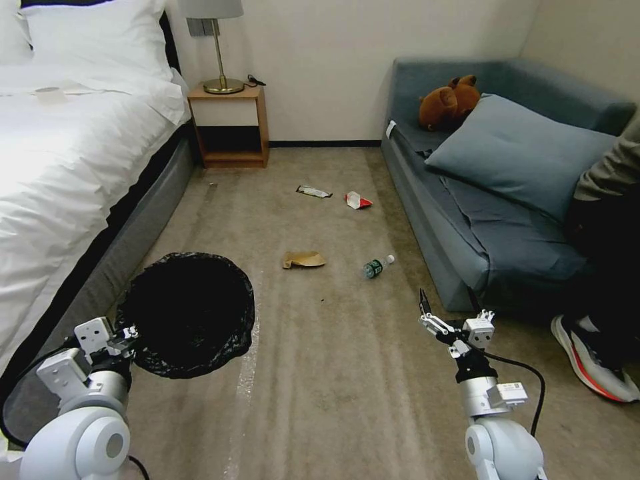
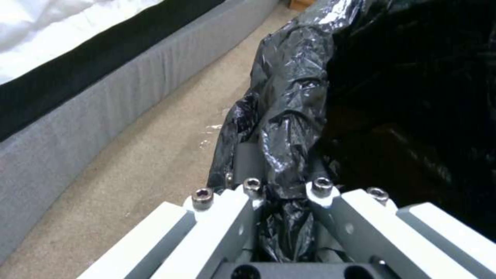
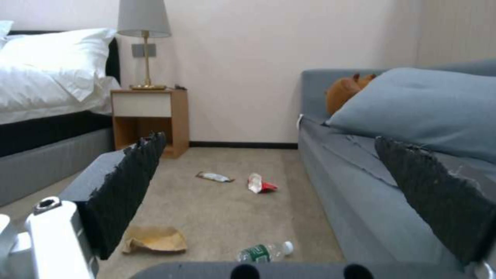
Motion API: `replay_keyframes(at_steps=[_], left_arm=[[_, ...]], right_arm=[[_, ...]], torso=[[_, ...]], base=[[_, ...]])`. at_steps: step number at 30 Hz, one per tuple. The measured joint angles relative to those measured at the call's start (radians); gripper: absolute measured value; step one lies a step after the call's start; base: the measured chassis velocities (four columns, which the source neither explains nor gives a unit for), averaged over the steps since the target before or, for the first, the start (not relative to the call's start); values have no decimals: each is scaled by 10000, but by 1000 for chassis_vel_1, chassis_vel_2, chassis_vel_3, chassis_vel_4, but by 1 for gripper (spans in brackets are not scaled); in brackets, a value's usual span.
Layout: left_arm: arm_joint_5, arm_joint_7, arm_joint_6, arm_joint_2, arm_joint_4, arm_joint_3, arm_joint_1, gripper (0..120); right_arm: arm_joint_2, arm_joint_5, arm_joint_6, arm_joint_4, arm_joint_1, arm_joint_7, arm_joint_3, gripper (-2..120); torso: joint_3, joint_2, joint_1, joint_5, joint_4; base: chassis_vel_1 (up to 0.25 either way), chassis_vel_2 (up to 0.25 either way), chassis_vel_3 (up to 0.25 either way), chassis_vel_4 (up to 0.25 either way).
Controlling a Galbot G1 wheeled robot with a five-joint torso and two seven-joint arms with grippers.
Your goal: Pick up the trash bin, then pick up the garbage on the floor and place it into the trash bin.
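Pinching trash bin rim: left gripper; right gripper wide open, empty, above bare carpet.

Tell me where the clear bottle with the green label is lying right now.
In the head view the bottle lies on the carpet right of centre, close to the sofa base, with the crumpled brown paper to its left and the open right gripper nearer the robot.

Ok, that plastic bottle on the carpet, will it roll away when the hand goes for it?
The bottle lies on its side, so a nudge would probably roll it. It looks clear and nearly empty, so likely light and easily squashed.
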State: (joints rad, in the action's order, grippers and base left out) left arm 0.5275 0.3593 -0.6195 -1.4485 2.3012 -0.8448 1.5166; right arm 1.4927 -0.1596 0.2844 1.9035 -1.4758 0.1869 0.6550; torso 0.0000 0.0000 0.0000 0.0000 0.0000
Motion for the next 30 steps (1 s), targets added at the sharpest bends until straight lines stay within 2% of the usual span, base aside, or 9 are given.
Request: replay_keyframes(at_steps=[30], left_arm=[[9, -93, 81, 28, -61, -23, -60, 1]], right_arm=[[-76, -77, -140, 104, 16, 271, 45, 100]], torso=[[0, 0, 0, 0, 0]], base=[[-52, 51, 50, -52]])
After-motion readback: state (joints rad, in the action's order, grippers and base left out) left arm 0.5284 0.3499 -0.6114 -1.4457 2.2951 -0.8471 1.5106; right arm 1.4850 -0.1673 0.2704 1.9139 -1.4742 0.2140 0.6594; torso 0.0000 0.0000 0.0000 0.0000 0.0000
